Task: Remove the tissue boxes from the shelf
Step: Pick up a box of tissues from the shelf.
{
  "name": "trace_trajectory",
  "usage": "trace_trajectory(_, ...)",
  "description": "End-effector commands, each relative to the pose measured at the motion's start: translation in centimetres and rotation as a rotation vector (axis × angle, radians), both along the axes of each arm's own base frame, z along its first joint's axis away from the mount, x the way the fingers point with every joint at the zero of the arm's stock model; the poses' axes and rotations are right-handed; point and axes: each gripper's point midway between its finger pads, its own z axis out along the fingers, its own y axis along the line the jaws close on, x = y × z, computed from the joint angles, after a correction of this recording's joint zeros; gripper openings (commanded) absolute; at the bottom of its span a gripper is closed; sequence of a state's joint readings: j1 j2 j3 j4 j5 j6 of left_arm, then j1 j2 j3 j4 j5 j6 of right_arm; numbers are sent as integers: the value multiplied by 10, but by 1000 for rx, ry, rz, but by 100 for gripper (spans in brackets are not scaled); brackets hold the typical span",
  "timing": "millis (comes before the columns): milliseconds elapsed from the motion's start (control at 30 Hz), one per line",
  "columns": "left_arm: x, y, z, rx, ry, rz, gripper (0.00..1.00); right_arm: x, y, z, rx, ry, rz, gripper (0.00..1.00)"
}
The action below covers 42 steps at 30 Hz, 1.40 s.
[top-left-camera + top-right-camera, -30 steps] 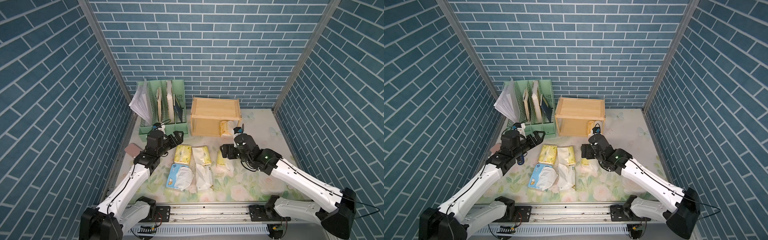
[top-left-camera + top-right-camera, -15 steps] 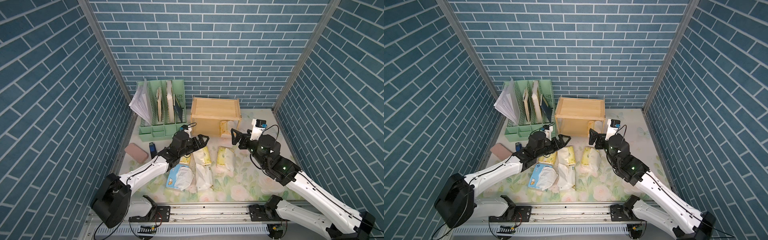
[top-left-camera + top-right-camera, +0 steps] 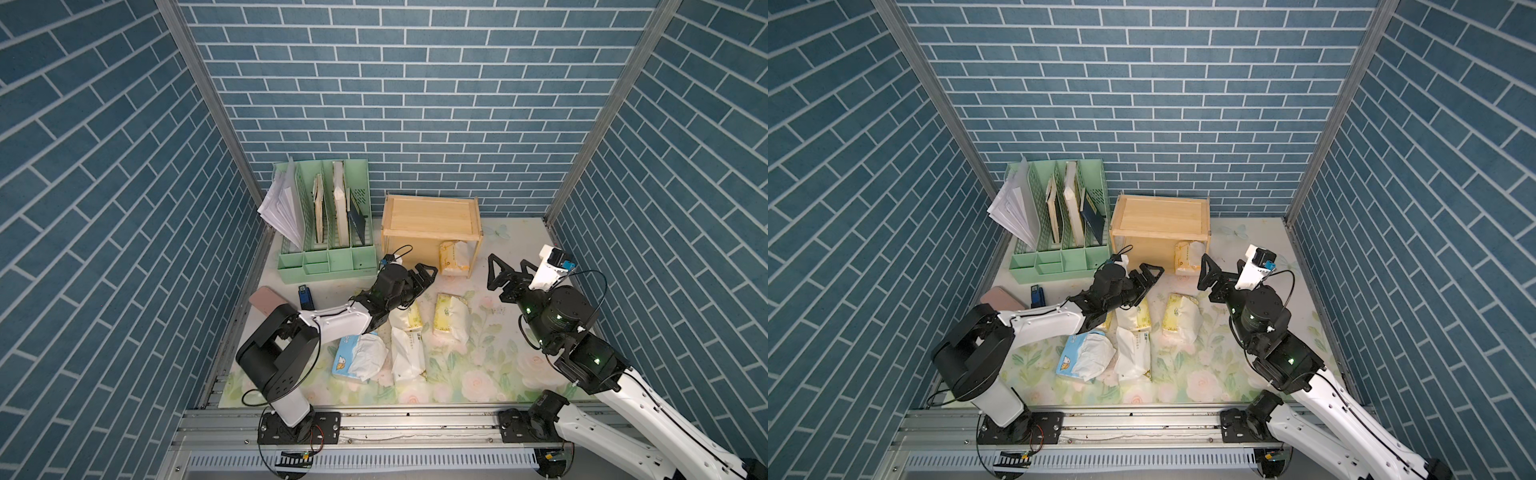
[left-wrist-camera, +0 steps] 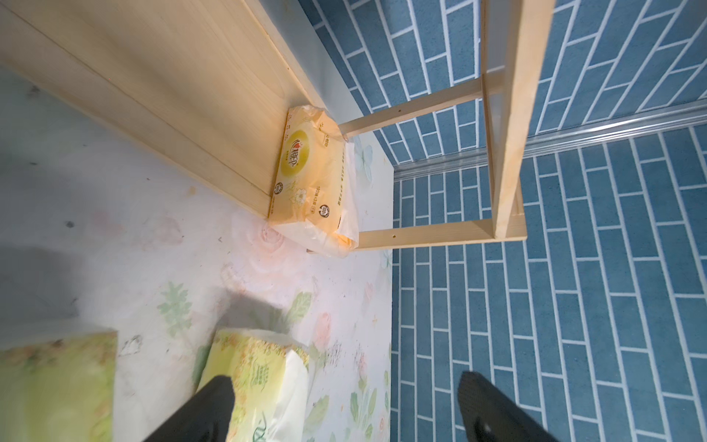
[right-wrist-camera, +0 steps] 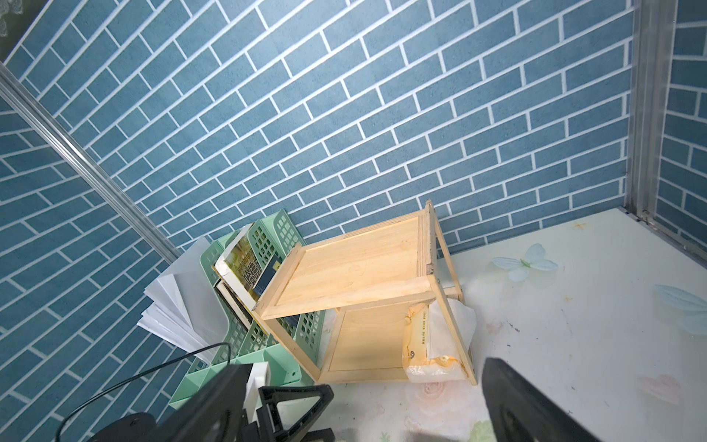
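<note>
Lying inside shelf (image 3: 430,216), one orange-yellow tissue pack (image 3: 453,259)

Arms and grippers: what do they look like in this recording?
The left arm and right arm have white links, black joint housings and thin black cables. The left gripper and right gripper are black with triangular open-frame fingers. The right arm's joints show green lights.

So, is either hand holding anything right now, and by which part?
Nothing is held. The left hand and the right hand are both open and empty; the orange-yellow tissue pack lies untouched on the lower tier of the shelf.
</note>
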State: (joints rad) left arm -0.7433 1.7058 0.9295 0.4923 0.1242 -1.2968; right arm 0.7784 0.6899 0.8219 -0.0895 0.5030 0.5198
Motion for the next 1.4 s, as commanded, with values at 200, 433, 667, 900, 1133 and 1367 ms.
trace_trajectory(200,34,-33,-10,-46,34,28,87,-7,-23,1,-3,12,-75,100)
trace_trajectory(433,48,-48,-37,-39,82,31,79,-10,-29,1,-7,17,-95,100)
trace_trajectory(667,59,-54,-53,-20,105,40,75,-12,-33,2,-12,14,-105,100)
trace_trajectory(900,70,-63,-60,-11,110,49,71,-13,-38,-1,-16,14,-123,100)
trace_trajectory(1133,74,-64,-72,0,127,67,65,-12,-39,-5,-28,15,-130,100)
trace_trajectory(1367,81,-72,-76,-29,129,70,60,-12,-38,-7,-36,13,-129,100)
